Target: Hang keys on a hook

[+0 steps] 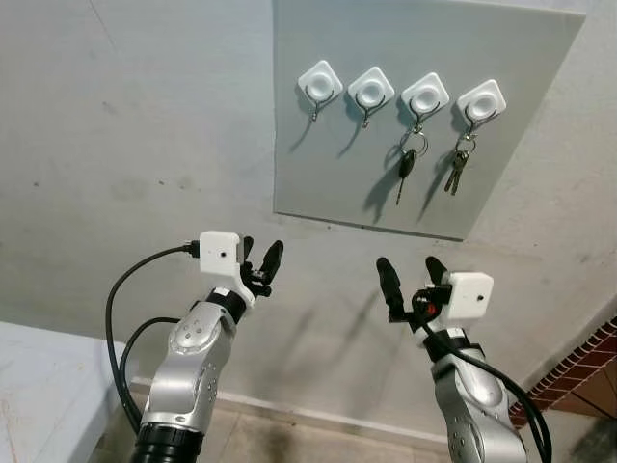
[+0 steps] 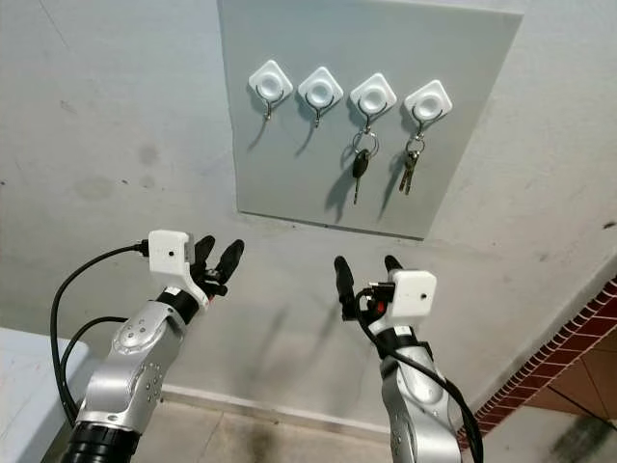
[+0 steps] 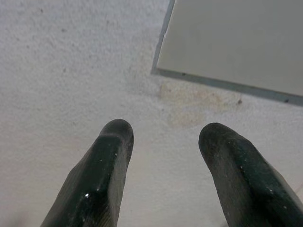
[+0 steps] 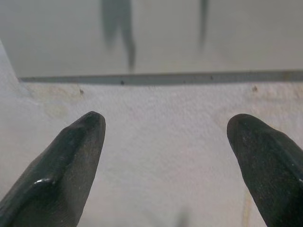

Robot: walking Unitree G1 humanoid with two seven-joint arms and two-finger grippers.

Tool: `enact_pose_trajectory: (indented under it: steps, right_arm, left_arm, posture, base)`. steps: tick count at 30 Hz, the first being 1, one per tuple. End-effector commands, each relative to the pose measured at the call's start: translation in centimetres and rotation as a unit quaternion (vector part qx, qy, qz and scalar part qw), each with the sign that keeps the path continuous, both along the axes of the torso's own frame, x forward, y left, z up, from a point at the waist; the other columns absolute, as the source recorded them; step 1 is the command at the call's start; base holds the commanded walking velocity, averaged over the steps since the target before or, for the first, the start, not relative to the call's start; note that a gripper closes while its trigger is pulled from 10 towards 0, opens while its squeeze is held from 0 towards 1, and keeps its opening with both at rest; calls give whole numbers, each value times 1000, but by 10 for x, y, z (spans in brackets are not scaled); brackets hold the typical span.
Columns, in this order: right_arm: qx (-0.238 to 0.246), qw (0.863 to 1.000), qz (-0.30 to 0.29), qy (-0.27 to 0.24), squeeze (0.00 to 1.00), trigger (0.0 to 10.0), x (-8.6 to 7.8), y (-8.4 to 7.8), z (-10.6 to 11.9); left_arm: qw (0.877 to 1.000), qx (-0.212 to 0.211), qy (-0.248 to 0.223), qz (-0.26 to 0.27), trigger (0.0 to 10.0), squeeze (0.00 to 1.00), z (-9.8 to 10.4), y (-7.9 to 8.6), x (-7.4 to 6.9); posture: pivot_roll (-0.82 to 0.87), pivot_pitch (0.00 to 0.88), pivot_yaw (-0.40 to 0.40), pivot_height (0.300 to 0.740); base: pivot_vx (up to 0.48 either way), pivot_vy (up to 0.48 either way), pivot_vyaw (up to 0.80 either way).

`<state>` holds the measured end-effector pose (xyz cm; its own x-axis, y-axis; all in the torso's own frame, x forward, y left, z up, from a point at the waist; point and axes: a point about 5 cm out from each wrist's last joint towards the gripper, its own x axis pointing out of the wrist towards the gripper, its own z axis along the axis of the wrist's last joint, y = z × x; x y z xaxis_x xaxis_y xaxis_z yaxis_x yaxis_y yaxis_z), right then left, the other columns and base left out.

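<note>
- A grey board [image 1: 366, 116] on the wall [image 1: 116, 145] carries four white hooks in a row; the first hook [image 1: 320, 83] and second hook [image 1: 370, 91] are bare.
- The third hook [image 1: 425, 97] holds a black-headed key [image 1: 407, 170] on a ring; the fourth hook [image 1: 481, 101] holds a small bunch of metal keys [image 1: 456, 170] (both hang straight down, throwing shadows on the board).
- The left gripper [image 1: 260, 258] is raised below the board's lower left corner, fingers spread and empty.
- The right gripper [image 1: 412, 274] is raised under the board's lower edge, fingers wide apart, grasping nothing.
- The right wrist view catches the keys' shadows on the board.
</note>
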<state>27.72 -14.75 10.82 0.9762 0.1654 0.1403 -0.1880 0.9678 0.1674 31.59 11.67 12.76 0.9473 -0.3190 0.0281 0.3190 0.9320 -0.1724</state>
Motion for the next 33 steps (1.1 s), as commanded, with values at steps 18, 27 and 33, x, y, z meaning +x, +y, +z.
enact_pose_trajectory:
  steps: [18, 27, 33]
  right_arm:
    - [-64, 997, -37, 7, 0, 10000, -6, -7, -7]
    - [-82, 995, -46, 8, 0, 10000, -6, -10, -8]
    - [-83, 995, -48, 9, 0, 10000, -8, -14, -8]
  left_arm:
    - [1000, -3, -5, 13, 10000, 0, -2, 11, 1]
    - [1000, -1, -7, 9, 10000, 0, -2, 12, 1]
    - [1000, 0, -11, 2, 10000, 0, -2, 11, 0]
  posture:
    - [0, 0, -5, 740]
    - [0, 0, -4, 740]
    - [0, 0, -4, 740]
  base:
    - [0, 0, 89]
    - [0, 0, 800]
    - [0, 0, 800]
